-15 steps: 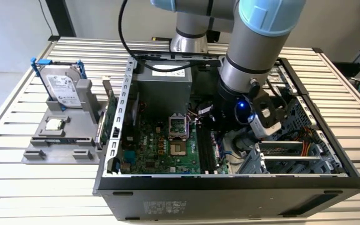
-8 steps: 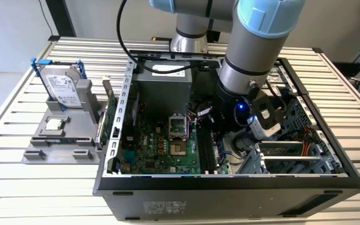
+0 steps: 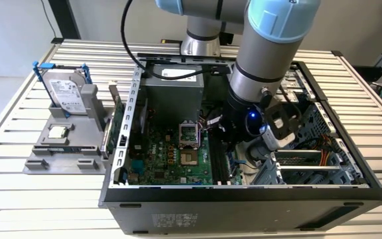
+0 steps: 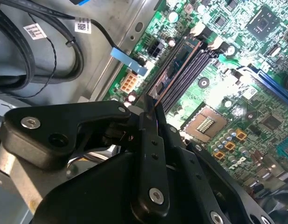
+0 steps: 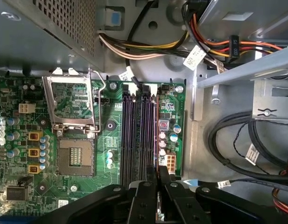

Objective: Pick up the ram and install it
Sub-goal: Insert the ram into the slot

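Open computer case [image 3: 244, 204] on slatted bench [image 3: 18, 184]. Arm [image 3: 264, 64] reaches down into it, gripper [image 3: 236, 142] low over green motherboard [image 3: 171, 159]. Exterior view's left: hard drive [image 3: 68, 92] upright in grey holder [image 3: 65, 162], processor chip [image 3: 58, 132] flat on same holder.

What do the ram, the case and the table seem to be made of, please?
Ram, in the gripper: thin rigid board with a coppery edge, likely fibreglass laminate. Case: sheet metal, dark paint outside, bare grey inside. Table: pale ribbed slats with matte sheen, probably aluminium.
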